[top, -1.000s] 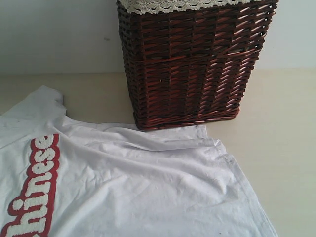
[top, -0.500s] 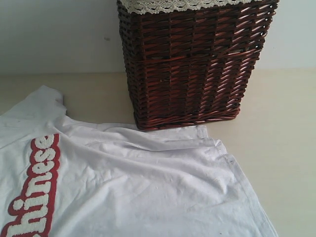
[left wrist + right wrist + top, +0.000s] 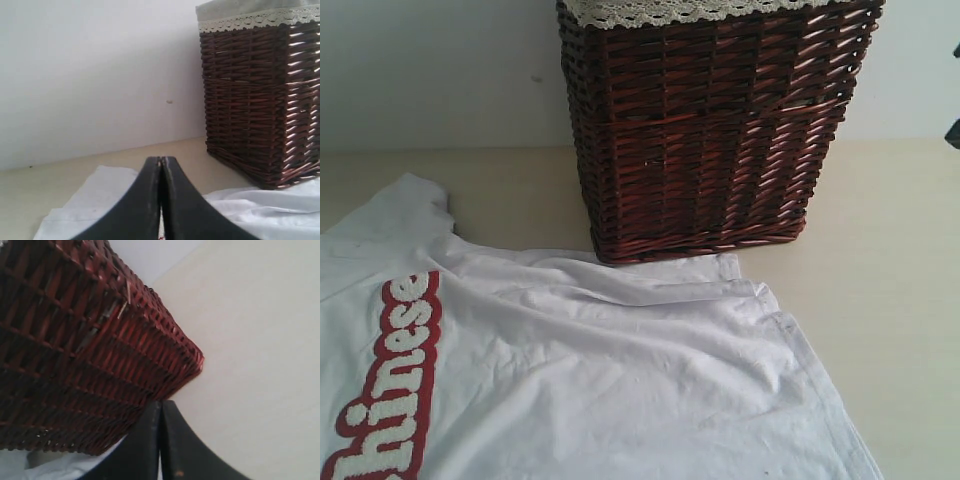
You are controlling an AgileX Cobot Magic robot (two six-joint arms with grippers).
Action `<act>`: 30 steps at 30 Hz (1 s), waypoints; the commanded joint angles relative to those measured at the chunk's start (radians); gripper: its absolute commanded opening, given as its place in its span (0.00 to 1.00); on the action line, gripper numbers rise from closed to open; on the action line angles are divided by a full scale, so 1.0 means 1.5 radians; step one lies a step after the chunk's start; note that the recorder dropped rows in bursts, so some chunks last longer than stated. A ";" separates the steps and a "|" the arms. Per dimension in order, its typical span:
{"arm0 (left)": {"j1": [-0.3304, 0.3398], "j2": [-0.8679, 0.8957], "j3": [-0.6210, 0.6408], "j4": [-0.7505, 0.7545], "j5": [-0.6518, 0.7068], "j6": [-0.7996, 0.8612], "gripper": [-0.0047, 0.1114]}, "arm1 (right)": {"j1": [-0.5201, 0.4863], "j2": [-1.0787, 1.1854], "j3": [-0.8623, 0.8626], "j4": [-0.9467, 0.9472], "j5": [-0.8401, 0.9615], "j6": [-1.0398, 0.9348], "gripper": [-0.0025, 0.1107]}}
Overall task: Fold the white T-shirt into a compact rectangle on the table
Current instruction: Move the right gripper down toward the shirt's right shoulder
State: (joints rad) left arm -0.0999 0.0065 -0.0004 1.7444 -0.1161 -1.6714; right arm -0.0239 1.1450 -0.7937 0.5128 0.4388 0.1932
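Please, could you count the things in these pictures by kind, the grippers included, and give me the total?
T-shirts: 1, the white T-shirt
Baskets: 1, the dark brown wicker basket
Tables: 1, the table
Grippers: 2, the left gripper and the right gripper
Total: 5

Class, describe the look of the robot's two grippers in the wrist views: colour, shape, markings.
Left gripper and right gripper look alike: smooth matte black fingers, broad at the base, curving to a narrow tip. No cables or labels visible.
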 commanded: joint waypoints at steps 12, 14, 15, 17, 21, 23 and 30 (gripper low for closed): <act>-0.001 -0.004 0.000 0.000 0.000 -0.004 0.06 | 0.000 0.206 -0.127 0.015 0.384 -0.738 0.02; -0.001 -0.004 0.000 0.000 0.000 -0.004 0.06 | 0.000 0.226 -0.127 0.021 0.384 -0.738 0.02; -0.001 -0.004 0.000 0.000 0.000 -0.004 0.06 | 0.000 0.232 -0.127 0.026 0.379 -0.738 0.02; -0.001 -0.004 0.000 0.000 0.000 -0.004 0.06 | 0.000 0.241 -0.127 0.084 0.329 -0.738 0.02; -0.001 -0.004 0.000 0.000 0.000 -0.004 0.06 | 0.016 0.281 -0.127 0.191 0.332 -0.797 0.02; -0.001 -0.004 0.000 0.000 0.000 -0.004 0.06 | 0.048 0.323 -0.127 0.174 0.365 -0.867 0.02; -0.001 -0.004 0.000 0.000 0.000 -0.004 0.06 | 0.172 0.431 -0.127 0.003 0.397 -0.877 0.02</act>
State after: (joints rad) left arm -0.0999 0.0065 -0.0004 1.7444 -0.1161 -1.6714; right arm 0.1782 1.7613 -0.9820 0.6082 1.0211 -1.1069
